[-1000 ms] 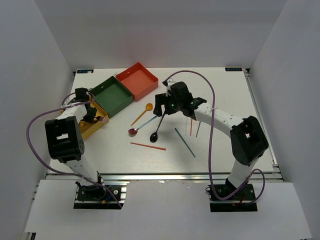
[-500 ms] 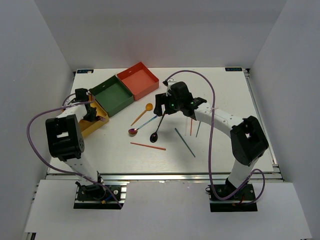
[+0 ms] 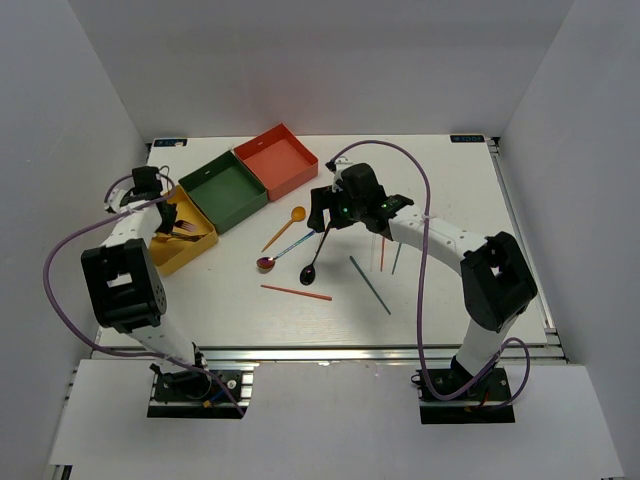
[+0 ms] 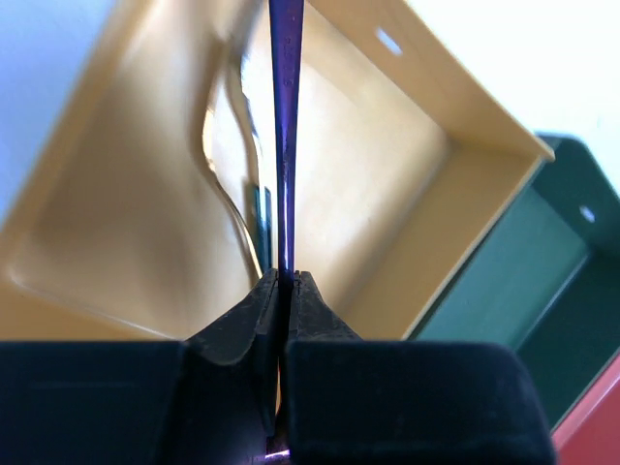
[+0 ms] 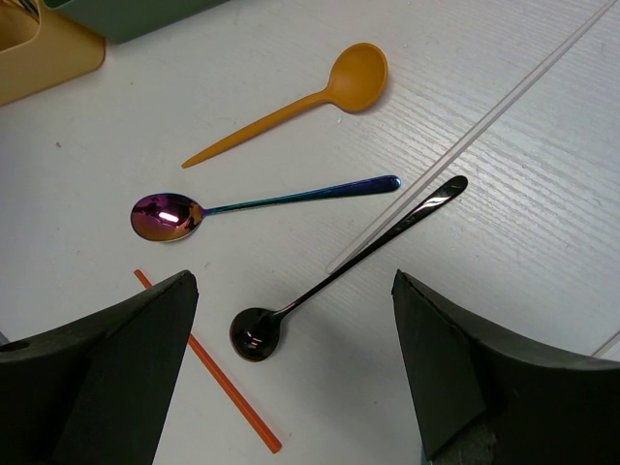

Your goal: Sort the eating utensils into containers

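From above, the black spoon (image 3: 309, 270) lies on the counter (image 3: 450, 180) just beneath the right claw (image 3: 330, 222). Left wrist: the left claw (image 4: 288, 281) pinches an iridescent utensil (image 4: 286, 145) tight, with the yellow box (image 4: 465, 203) beneath. Right wrist: the right claw gapes wide, empty, above the black spoon.

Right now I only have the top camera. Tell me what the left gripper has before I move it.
Observer: The left gripper is shut on a thin purple handle that points into the yellow box.
Operator: Check the right one.
Observer: The right gripper is open, with the black spoon on the table below, between its fingers.
Operator: Report anything near that spoon.
Observer: A pale stick lies beside its handle. I cannot tell whether they touch.
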You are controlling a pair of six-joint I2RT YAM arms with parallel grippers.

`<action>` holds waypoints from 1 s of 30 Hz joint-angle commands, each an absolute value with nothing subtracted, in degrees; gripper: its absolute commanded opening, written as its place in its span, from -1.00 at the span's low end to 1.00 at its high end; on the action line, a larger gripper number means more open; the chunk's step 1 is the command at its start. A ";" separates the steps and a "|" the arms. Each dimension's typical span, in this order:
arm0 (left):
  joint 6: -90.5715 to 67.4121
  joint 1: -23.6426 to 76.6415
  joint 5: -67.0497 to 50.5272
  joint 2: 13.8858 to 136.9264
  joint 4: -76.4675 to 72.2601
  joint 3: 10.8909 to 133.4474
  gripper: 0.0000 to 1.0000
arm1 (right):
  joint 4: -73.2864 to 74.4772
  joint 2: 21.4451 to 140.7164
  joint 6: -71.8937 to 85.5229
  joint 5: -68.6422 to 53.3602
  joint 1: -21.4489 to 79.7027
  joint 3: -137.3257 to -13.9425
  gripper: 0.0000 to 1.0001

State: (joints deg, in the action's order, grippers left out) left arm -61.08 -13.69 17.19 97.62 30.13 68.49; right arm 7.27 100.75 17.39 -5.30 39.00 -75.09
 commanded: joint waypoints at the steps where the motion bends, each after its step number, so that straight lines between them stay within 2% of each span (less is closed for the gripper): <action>1: -60.82 -15.20 18.46 96.85 30.24 69.96 -0.74 | 6.33 98.00 17.05 -6.24 38.85 -74.88 0.72; 4: -61.35 -15.38 17.93 97.64 28.92 69.35 -0.55 | 6.42 97.82 17.05 -6.15 38.85 -74.79 0.72; 9: -61.70 -15.47 15.65 99.05 25.75 68.29 0.17 | 5.98 97.03 17.05 -6.24 38.76 -73.92 0.71; 12: -61.52 -15.38 14.77 99.14 25.05 68.29 0.51 | 5.63 96.50 17.05 -5.98 38.76 -73.30 0.72; 15: -61.17 -15.47 13.63 97.74 24.17 67.85 0.73 | 5.63 96.15 17.05 -5.63 38.85 -73.04 0.73; 20: -53.28 -14.42 10.81 90.63 19.00 67.41 0.92 | 6.15 95.98 19.33 -3.96 38.32 -73.12 0.79; 24: -38.35 -4.26 12.13 87.27 15.65 72.14 0.96 | 9.57 94.93 23.55 1.74 37.01 -73.83 0.79; 27: -25.16 5.49 7.48 92.79 19.75 81.42 0.96 | 12.91 92.56 23.91 2.55 35.07 -73.13 0.79; 30: -13.39 13.93 6.93 102.55 31.35 92.41 0.96 | 14.06 87.92 22.59 1.24 32.53 -69.28 0.79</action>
State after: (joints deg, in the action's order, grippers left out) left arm -29.17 6.68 9.93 96.82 22.83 85.32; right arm 11.53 94.52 22.37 0.14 34.57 -71.77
